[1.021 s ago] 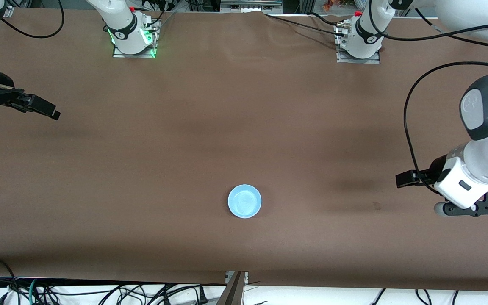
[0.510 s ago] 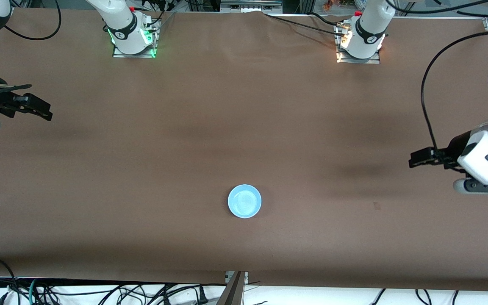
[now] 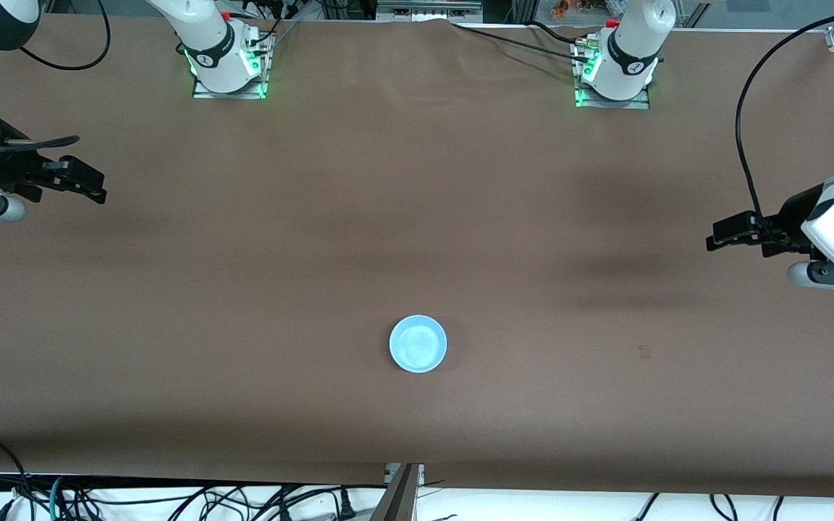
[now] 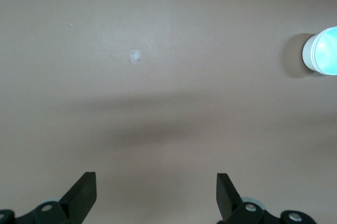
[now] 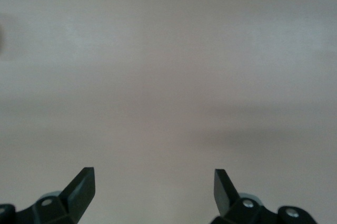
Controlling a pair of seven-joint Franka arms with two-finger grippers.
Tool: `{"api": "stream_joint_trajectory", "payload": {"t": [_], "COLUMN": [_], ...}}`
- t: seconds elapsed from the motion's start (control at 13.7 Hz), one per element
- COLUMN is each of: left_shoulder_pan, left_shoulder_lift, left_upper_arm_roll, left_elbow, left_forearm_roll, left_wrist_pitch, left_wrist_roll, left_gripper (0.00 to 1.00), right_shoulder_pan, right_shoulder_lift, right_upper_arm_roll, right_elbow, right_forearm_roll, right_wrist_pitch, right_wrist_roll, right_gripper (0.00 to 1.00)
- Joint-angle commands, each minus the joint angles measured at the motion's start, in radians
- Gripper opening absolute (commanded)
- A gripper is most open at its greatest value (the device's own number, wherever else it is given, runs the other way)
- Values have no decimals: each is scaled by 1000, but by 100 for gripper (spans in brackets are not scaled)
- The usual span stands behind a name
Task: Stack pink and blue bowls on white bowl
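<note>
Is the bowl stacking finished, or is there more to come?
It looks finished, or nearly. One stack stands on the table, the blue bowl on top; the left wrist view shows a pale wall under its rim, but pink and white cannot be told apart. Nothing is in hand: the left pincer and right pincer hang open over the table's ends. Nothing visible is left.

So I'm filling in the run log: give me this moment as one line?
light blue round plastic bowl: on table, untouched | left end effector: open, empty, over its table end | right end effector: open, empty, over its end
</note>
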Motion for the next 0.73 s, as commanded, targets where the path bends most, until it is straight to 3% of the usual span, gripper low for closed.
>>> {"api": "stream_joint_trajectory", "payload": {"t": [0.0,0.15,0.29,0.66], "left_shoulder_pan": [-23,-22,-23,-23], "left_shoulder_lift": [-78,-129,-177,-195], "left_upper_arm_roll": [-24,-81,-90,-144], "left_elbow": [-100,-175,-237,-238], "left_forearm_roll": [41,102,114,114], "left_wrist_pitch": [59,111,149,152], "left_wrist_roll": [16,16,9,-16], "left_gripper": [100,100,100,100], "right_shoulder_pan": [0,0,-3,0], "right_shoulder_lift": [6,6,9,12], "right_upper_arm_roll": [1,0,-2,0], "right_elbow": [26,26,24,21], "right_forearm_roll": [35,33,35,33], "right_wrist_pitch": [-27,-26,-26,-26], "right_wrist_roll": [66,73,77,77], "right_gripper": [100,100,100,100]}}
